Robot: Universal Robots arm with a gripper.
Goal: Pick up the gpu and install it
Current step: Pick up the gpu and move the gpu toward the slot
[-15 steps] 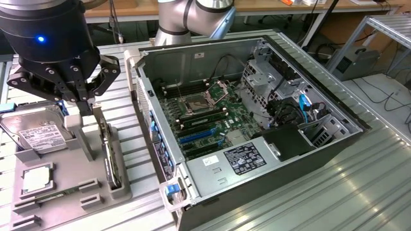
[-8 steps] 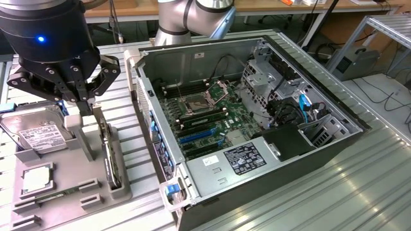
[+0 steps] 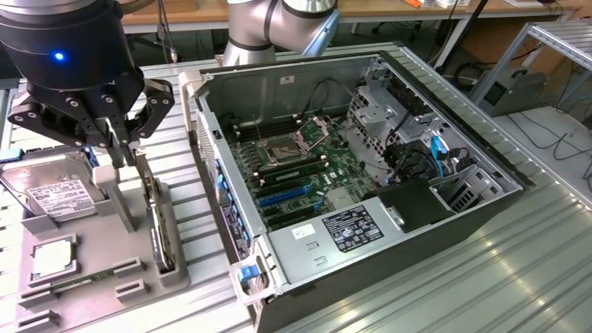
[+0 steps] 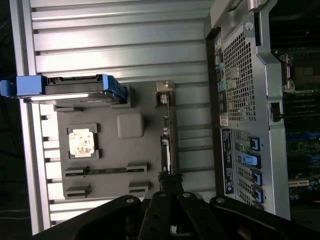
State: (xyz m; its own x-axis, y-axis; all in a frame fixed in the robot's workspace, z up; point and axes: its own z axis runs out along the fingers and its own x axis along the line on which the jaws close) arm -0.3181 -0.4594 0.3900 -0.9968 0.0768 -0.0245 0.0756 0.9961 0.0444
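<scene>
The gpu point(image 3: 159, 222) is stood on edge in a grey holder tray point(image 3: 102, 243), just beside the open computer case point(image 3: 277, 90). The gripper point(image 3: 116, 156) is positioned over its end; whether the fingers are parted cannot be told.

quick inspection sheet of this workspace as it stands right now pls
surface: ribbed metal table carrying a grey parts holder and an open computer case
job's things: gpu stands on edge in a holder slot, not installed
clutter: hard drive and cpu chip in the holder
grippers: gripper directly above one end of the gpu
cables: black and blue cables inside the case
surroundings: workbenches behind, grey box on the exterior view's right
</scene>
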